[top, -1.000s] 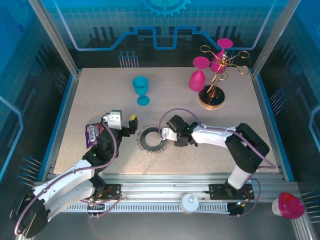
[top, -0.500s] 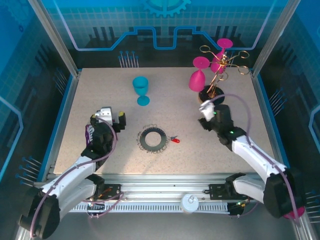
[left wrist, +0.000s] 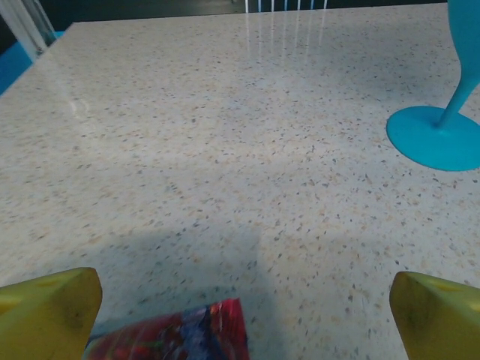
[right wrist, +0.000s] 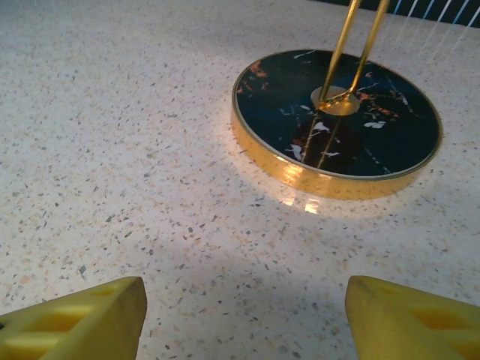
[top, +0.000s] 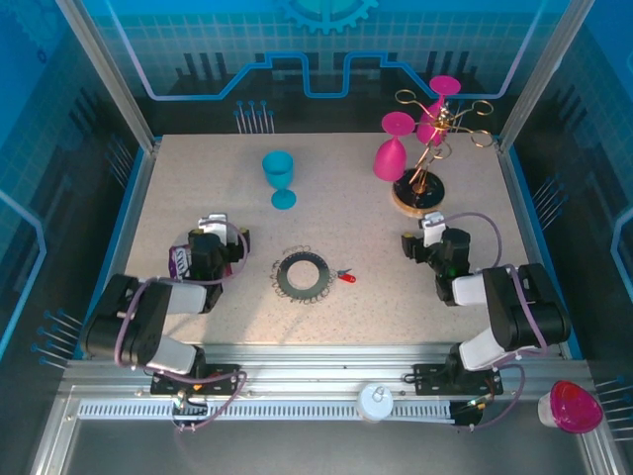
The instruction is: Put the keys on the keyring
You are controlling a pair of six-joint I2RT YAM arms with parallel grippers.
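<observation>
The dark grey keyring (top: pixel 302 276), fringed with thin wire loops, lies flat on the speckled table. The small red-headed key (top: pixel 345 276) lies just right of it, touching neither gripper. My left gripper (top: pixel 229 240) sits left of the ring, drawn back over a purple packet (top: pixel 183 262). In the left wrist view its yellow fingertips (left wrist: pixel 49 311) stand wide apart, so the left gripper (left wrist: pixel 244 322) is open and holds nothing. My right gripper (top: pixel 423 237) rests right of the key, facing the rack base. The right gripper (right wrist: pixel 244 319) is open, with bare table between its fingertips (right wrist: pixel 75 322).
A teal goblet (top: pixel 280 178) stands behind the ring, its foot (left wrist: pixel 439 139) ahead of the left gripper. The gold rack (top: pixel 425 193) with pink goblets stands at the back right, its dark round base (right wrist: pixel 337 120) just ahead of the right gripper. The packet's corner (left wrist: pixel 180 334) lies under the left gripper.
My right gripper opened, left the red key beside the ring and pulled away to the right. Both arms have folded back toward their bases.
</observation>
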